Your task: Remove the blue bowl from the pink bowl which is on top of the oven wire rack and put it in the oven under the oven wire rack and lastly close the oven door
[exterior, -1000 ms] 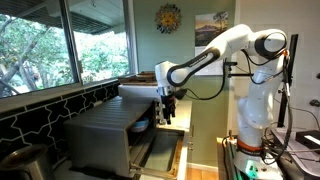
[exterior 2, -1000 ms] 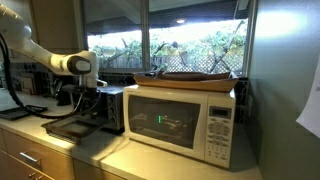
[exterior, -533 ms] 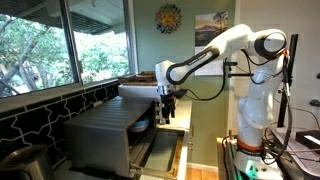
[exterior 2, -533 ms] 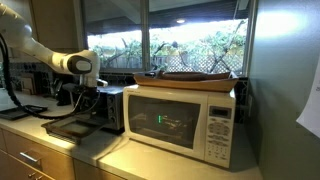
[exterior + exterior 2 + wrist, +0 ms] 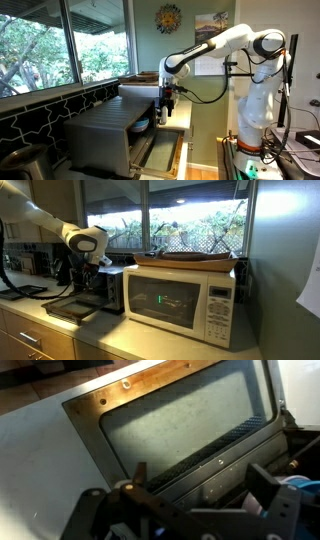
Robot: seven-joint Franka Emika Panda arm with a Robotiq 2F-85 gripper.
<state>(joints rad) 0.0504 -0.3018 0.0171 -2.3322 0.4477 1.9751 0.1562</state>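
The silver oven (image 5: 105, 130) stands on the counter in both exterior views, and it also shows by the microwave (image 5: 103, 283). The oven door (image 5: 160, 152) hangs open and lies flat, also in the other exterior view (image 5: 68, 307); its dark glass window fills the wrist view (image 5: 180, 420). My gripper (image 5: 166, 110) hovers in front of the oven mouth, above the door. In the wrist view the gripper (image 5: 200, 495) is open with nothing between its fingers. The blue bowl (image 5: 301, 485) peeks out at the right edge beside one finger, and shows as a blue patch in the oven mouth (image 5: 143, 125). I can just make out the edge of the pink bowl in the wrist view.
A white microwave (image 5: 185, 298) with a flat tray on top stands right beside the oven. Windows run behind the counter (image 5: 50, 50). A dark tiled backsplash (image 5: 40, 110) is behind the oven. Wooden drawers (image 5: 30, 340) sit below the counter edge.
The arm has shifted: the wrist rose a little and moved closer to the oven mouth. The door and the bowl have not moved.
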